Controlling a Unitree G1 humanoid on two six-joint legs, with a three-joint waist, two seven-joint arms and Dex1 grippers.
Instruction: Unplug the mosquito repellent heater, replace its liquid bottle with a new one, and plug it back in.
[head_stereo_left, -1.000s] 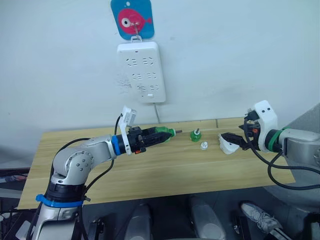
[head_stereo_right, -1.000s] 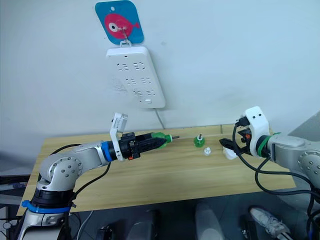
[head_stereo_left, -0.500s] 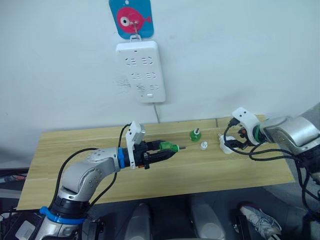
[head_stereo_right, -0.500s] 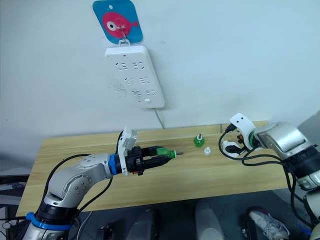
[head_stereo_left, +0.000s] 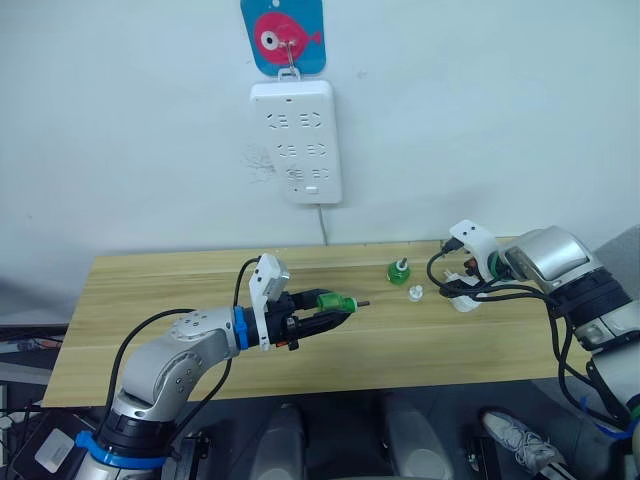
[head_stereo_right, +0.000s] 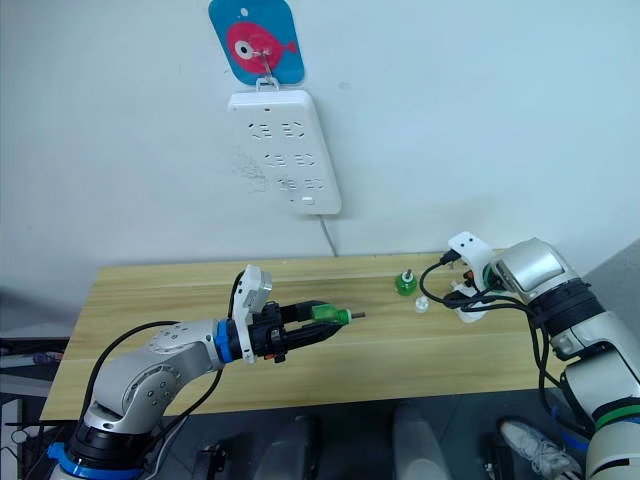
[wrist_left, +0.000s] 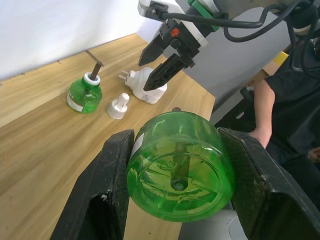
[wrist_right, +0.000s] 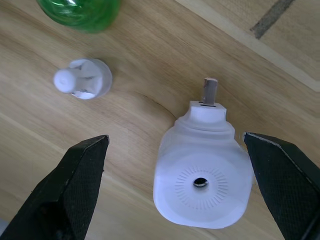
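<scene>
Since a second ago the right gripper (wrist_right: 170, 192) has swung over the mosquito repellent heater (wrist_right: 202, 183), fingers spread wide either side without touching it. Nearer me, the left gripper (wrist_left: 175, 170) pinches a green bottle (wrist_left: 177, 167). Farther back on the table (head_stereo_left: 150, 300), the heater lies beside a white cap (head_stereo_left: 414, 293) and another green bottle (head_stereo_left: 399, 269).

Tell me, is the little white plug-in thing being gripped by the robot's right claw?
No: the mosquito repellent heater lies on the table between the open fingers of the right gripper, touching neither.
</scene>
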